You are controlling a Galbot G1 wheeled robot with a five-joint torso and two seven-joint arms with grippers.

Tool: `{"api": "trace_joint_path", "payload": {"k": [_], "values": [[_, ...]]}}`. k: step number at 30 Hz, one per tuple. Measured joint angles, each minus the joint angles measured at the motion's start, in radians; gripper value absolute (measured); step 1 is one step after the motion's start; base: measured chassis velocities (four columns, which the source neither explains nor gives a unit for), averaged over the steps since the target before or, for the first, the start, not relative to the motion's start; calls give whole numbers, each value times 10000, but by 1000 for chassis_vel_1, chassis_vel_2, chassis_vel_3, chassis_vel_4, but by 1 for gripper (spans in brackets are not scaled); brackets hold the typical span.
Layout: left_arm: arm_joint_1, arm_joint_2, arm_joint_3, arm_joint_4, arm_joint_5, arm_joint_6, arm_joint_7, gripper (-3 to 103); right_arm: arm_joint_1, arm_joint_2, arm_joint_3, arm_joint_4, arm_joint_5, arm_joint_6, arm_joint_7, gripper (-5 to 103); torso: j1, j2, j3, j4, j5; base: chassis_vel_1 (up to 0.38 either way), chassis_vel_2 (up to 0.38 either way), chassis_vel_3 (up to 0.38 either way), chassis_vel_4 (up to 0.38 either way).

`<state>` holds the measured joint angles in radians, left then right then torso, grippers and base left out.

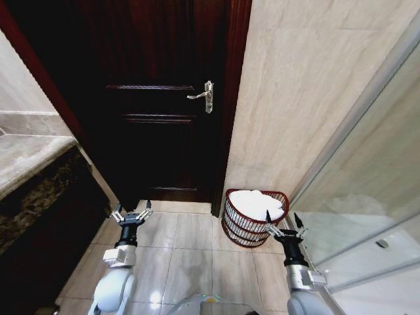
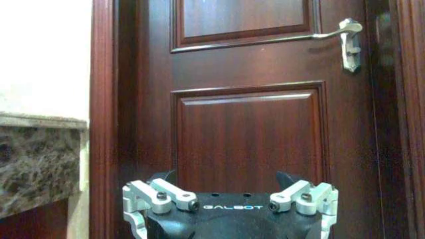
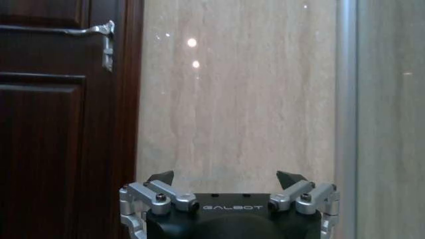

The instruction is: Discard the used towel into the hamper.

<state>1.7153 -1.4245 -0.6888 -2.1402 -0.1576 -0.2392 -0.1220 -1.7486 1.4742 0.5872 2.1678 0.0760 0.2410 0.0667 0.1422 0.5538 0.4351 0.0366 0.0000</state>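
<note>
Resting in the reddish-brown wire hamper (image 1: 252, 220), the white towel (image 1: 257, 202) looks discarded; the right claw (image 1: 283, 224), spread empty like the left claw (image 1: 132, 212), could nudge the hamper over.

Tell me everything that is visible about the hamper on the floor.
The hamper is a small, roundish basket of dark reddish-brown wire, with thin vertical ribs and a body that narrows toward the bottom. It stands on the tiled floor, close to the beige tiled wall, between the dark wooden door and the glass panel. A white towel lies inside, filling it up to the rim. The right end effector, open, hovers beside its rim; contact cannot be judged.
</note>
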Motion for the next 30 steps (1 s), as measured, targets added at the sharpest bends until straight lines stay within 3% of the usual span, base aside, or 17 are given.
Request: {"api": "trace_joint_path", "payload": {"k": [12,25,30], "values": [[160,108,-87,-106,-526,-194,322,100,77,-324,-321,301,-95,-344,634,100,0,0,0,-1,0,0,0,0,0],[353,220,-160,-565,-807,239,663,100,-61,-351,-130,414,-95,-497,738,100,7,15,12,-1,1,0,0,0,0],[397,204,-174,-685,-797,327,732,100,-17,-373,-45,444,-91,-541,738,100,88,200,112,-1,1,0,0,0,0]]}}
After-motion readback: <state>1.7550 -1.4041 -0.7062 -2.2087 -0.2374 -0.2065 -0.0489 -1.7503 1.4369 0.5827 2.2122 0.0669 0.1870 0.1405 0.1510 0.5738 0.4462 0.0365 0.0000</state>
